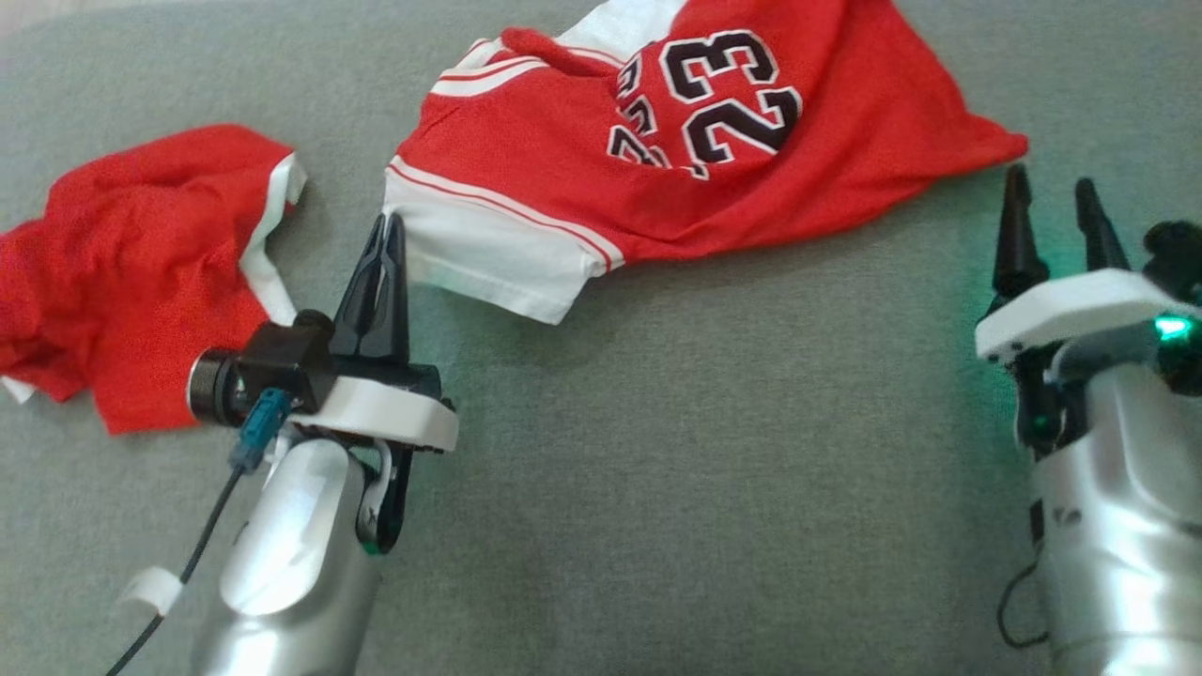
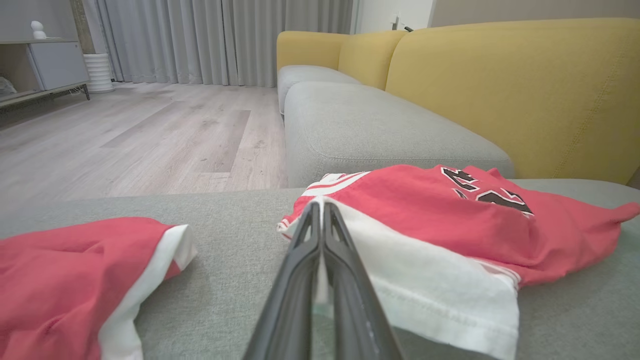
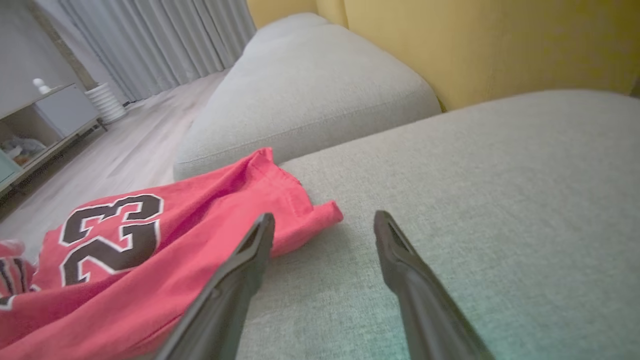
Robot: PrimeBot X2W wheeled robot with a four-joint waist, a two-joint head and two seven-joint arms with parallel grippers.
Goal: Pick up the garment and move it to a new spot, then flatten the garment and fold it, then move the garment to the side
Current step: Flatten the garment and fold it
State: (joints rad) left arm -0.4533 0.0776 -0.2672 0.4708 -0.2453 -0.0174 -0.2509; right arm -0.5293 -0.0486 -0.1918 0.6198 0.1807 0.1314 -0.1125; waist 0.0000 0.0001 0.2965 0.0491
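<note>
The garment (image 1: 563, 160) is a red jersey with a black "23" and a white hem band, lying crumpled on the grey sofa cushion (image 1: 704, 469). My left gripper (image 1: 385, 225) is shut, its tips pinching the near left corner of the white hem. In the left wrist view the closed fingers (image 2: 320, 204) meet at the hem's edge of the garment (image 2: 425, 220). At the right, my right gripper (image 1: 1052, 188) stands open just below the garment's pointed red corner. In the right wrist view the open gripper (image 3: 325, 220) straddles that corner of the garment (image 3: 150, 260) without touching it.
A second red cloth with white trim (image 1: 141, 272) lies bunched at the left, close beside my left arm. A yellow backrest (image 2: 500, 90) rises behind the cushion. Another grey cushion (image 2: 360, 130) and wooden floor (image 2: 125, 135) lie beyond its far edge.
</note>
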